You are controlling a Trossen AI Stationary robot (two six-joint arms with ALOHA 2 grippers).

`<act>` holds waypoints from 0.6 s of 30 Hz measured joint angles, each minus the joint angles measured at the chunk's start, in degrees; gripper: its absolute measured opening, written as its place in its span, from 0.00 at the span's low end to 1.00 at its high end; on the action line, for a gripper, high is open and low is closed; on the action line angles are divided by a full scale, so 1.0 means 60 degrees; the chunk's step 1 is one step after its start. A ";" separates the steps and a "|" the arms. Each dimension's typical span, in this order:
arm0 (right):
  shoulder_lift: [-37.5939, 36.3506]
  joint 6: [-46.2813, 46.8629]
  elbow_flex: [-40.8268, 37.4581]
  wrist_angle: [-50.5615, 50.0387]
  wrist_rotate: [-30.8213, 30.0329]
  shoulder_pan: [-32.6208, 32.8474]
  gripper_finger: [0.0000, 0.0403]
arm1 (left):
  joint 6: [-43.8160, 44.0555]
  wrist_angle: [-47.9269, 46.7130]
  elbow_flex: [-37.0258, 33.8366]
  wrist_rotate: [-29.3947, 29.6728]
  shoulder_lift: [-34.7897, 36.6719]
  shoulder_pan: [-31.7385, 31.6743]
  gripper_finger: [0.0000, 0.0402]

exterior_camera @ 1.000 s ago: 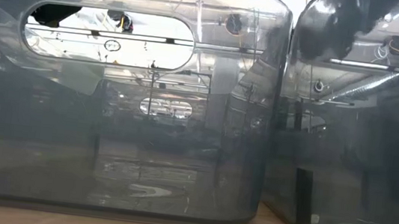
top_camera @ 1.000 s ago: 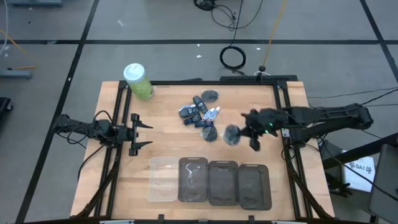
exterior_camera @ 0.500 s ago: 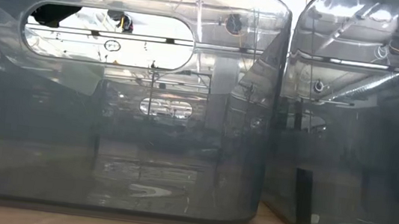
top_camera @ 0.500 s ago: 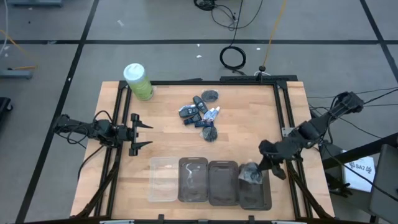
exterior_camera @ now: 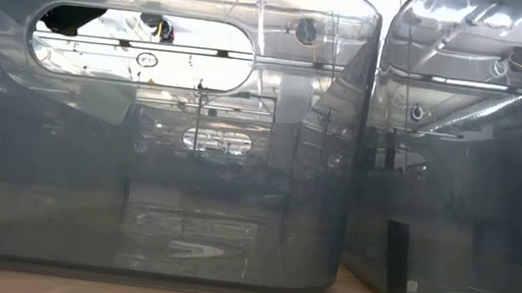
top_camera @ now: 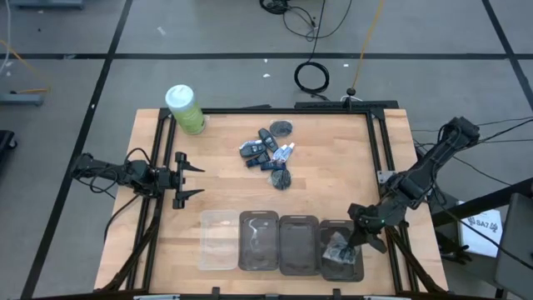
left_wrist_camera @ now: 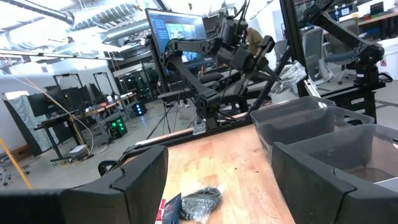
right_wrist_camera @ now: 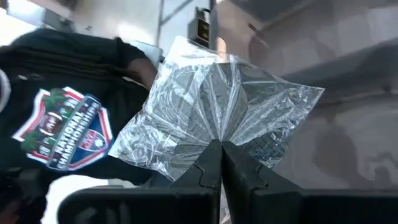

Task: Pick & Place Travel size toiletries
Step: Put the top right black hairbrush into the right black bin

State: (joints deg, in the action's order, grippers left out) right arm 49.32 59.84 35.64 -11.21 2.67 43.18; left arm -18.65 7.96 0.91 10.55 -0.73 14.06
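Observation:
The travel size toiletries lie in a small pile at the table's middle: a white tube with blue marks and dark navy ones, among black key fobs and dark mesh pouches. My right gripper is shut on a crinkled clear bag with something dark inside, over the rightmost bin. The left wrist view shows that bag above the bins. My left gripper waits open at the table's left side. The low view shows only bin walls. My right gripper pinches the clear bag between its two fingertips at a gathered, creased spot. The fingers come slanting down from the table's right. The bag is lifted clear and fans out beyond the fingertips, above the rightmost bin.
A row of several clear and grey bins runs along the near edge. A tall green canister with a white lid stands at the far left corner. Black frame rails border the table's sides. Bare wood lies between pile and bins.
My right gripper has swung from beside the pile at the table's middle toward the near right corner, carrying the clear bag with it. In the last half second it has come farther over the rightmost bin.

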 joint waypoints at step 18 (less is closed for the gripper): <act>-0.0007 0.0163 -0.0591 0.0547 0.0096 0.0011 0.17 | 0.0000 0.0000 0.0000 0.0000 -0.0002 0.0001 0.70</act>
State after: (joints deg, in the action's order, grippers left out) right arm 49.28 60.82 32.10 -7.92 3.25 43.24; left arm -18.65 7.95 0.91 10.55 -0.75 14.07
